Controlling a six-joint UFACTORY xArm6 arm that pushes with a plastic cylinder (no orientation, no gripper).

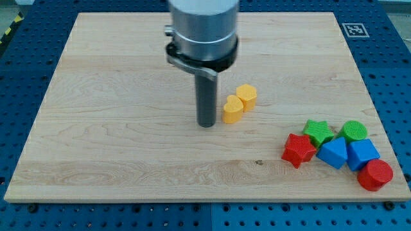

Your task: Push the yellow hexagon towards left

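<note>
My tip (206, 124) rests on the wooden board (115, 128) a little left of the frame's centre, and it holds nothing, being only a bare rod end standing beside the blocks. The yellow hexagon (246, 95) lies to the right of my tip and slightly higher in the frame, apart from it, with the yellow heart (233, 110) in between; the heart sits just beside the rod on its right and touches the hexagon's lower left side. There are two yellow blocks in the middle and six more in the lower right of the frame: a red star (298, 149), a green star (318, 132), a green cylinder (354, 131), two blue blocks (333, 153) (362, 154) whose shapes are hard to tell, and a red cylinder (375, 174). The hexagon is a small, squat, orange-yellow block with a flat top and faceted sides.
</note>
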